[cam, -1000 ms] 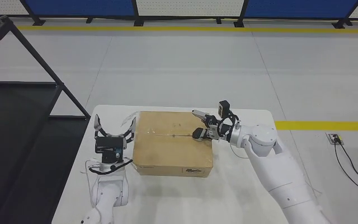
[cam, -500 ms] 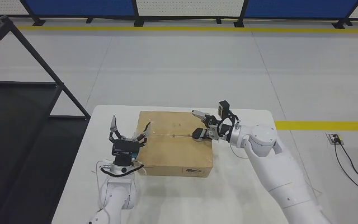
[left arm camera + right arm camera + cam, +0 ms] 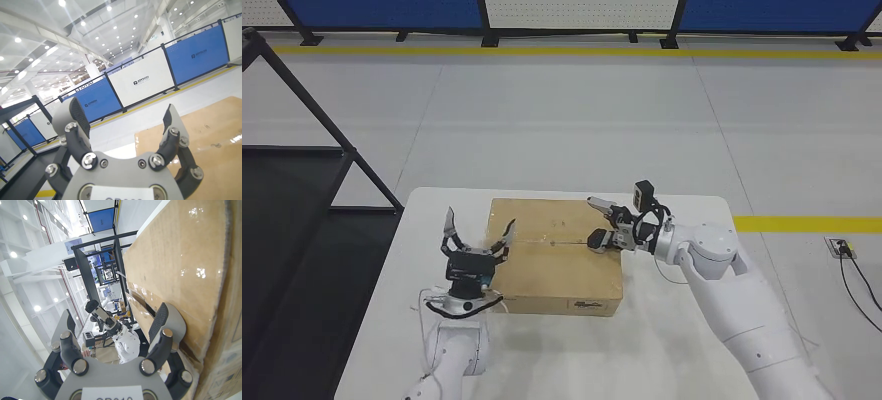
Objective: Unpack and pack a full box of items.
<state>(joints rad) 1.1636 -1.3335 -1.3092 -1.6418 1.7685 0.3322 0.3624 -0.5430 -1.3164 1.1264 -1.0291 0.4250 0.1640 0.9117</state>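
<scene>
A closed cardboard box (image 3: pixel 552 262) with a taped centre seam sits in the middle of the white table (image 3: pixel 667 330). My left gripper (image 3: pixel 478 231) stands open at the box's left edge, one finger over the box top (image 3: pixel 208 144) and the other off to its side; nothing lies between the fingers (image 3: pixel 79 115). My right gripper (image 3: pixel 600 221) is open at the box's right edge, above the seam. In the right wrist view one fingertip (image 3: pixel 160 321) lies against the box top (image 3: pixel 179 266) next to a narrow gap between the flaps.
A black metal frame (image 3: pixel 302 190) stands off the table's left side. Bare table surface lies in front of the box and to its right. Blue and white barrier panels (image 3: pixel 582 12) line the far floor.
My left gripper has moved right, from beside the box to its left edge. The right gripper has barely shifted and stays open.
</scene>
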